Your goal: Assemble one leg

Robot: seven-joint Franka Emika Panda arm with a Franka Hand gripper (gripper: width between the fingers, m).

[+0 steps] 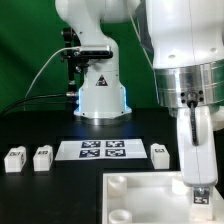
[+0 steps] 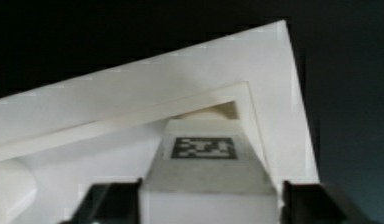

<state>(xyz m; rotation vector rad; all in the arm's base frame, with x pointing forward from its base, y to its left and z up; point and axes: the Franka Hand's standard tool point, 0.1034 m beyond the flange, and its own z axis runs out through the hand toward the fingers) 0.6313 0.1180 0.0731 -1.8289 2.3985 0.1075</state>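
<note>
My gripper (image 1: 196, 186) hangs over the near right corner of the broad white slab (image 1: 140, 192), at the exterior view's right. In the wrist view my gripper (image 2: 207, 206) is opening around a white leg (image 2: 203, 160). Its black-and-white tag faces the camera, and the dark fingers (image 2: 114, 204) are at both its sides. The leg stands over the slab (image 2: 118, 110) near a corner. Whether its lower end touches the slab or a socket is hidden. Three more legs stand on the table: two at the left (image 1: 15, 158) (image 1: 42, 157) and one at the right (image 1: 160, 153).
The marker board (image 1: 100, 150) lies flat on the black table between the loose legs, just behind the slab. The arm's white base (image 1: 100, 95) stands at the back against a green backdrop, with cables at the exterior view's left.
</note>
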